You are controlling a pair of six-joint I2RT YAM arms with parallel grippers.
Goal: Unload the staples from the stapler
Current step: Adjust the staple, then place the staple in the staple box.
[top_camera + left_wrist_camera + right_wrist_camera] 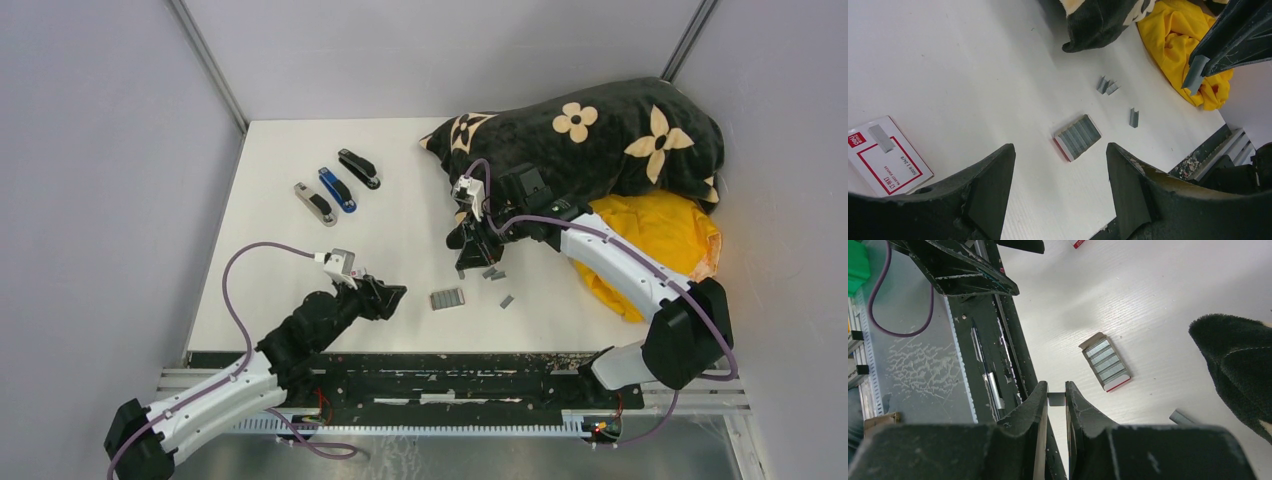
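Observation:
Three staplers lie at the back left of the table: a silver one (316, 204), a blue one (338, 190) and a black one (359, 168), all far from both grippers. My right gripper (470, 262) (1056, 391) is shut on a short grey strip of staples (1056, 399) (1194, 75), held above the table. Loose staple strips (1107, 86) (1133, 117) (490, 272) lie just under and beside it. My left gripper (395, 295) (1060, 165) is open and holds nothing, hovering near an open tray of staple strips (1077, 137) (447, 298) (1105, 361).
A small white-and-red box (885, 155) lies on the table left of my left gripper. A black flowered blanket (590, 135) and a yellow cloth (660, 235) fill the back right. The black rail (450, 375) runs along the table's near edge.

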